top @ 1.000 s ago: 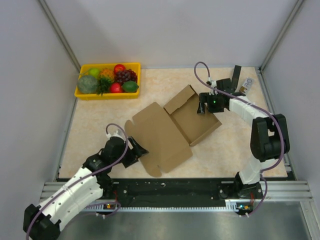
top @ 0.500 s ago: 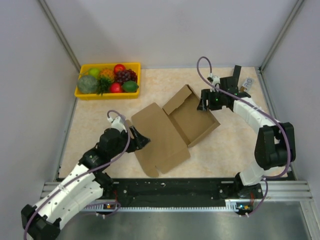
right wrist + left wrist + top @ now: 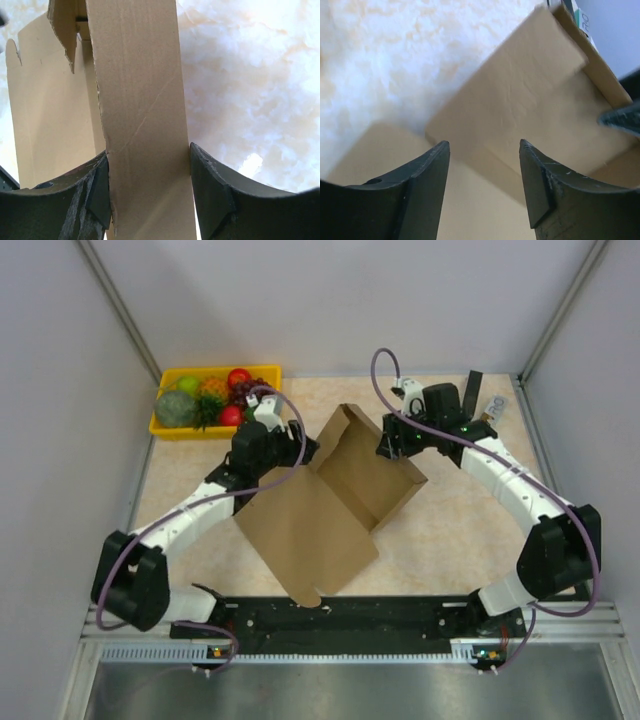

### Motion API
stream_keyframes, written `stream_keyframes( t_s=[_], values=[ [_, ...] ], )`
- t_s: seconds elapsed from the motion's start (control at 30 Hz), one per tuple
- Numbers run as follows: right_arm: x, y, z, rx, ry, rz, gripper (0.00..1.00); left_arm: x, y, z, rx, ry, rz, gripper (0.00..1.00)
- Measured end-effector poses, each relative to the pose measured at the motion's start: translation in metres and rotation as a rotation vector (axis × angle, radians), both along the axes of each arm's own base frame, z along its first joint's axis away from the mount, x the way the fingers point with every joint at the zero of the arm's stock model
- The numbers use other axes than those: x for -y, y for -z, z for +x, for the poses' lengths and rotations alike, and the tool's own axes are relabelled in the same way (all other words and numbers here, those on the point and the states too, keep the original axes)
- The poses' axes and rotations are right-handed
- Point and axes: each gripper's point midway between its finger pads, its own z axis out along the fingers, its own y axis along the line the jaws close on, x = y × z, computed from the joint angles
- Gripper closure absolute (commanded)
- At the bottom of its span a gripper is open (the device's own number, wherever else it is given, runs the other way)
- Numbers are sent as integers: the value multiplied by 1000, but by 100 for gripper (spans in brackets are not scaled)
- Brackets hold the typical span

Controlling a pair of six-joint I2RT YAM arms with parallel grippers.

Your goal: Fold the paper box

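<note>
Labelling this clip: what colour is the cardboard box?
The box is plain brown, clearest in the top view.

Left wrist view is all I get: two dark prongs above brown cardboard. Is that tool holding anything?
Observer: No. From the top, the left tool hangs open at the paper box's far-left side.
Operator: And the other arm?
Observer: Its wrist view shows a cardboard flap filling the gap between the right tool's fingers.
Operator: Anything else around?
Observer: A yellow tray of fruit in the far-left corner.
</note>
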Motion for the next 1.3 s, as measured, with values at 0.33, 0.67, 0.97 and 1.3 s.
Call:
stream_keyframes(
  t_s=[0.33,0.67,0.97,1.3],
  values=[
    [-8,-12,1,51,-39,-122,46,29,25,67,197,236,184,59],
    [-10,9,-2,20,-54,-227,47,46,40,84,318,339,187,81],
    [-19,13,-6,49,-48,-299,48,41,36,86,362,268,120,44],
    [-23,12,-9,54,-28,-330,48,41,55,96,386,313,118,70]
  ],
)
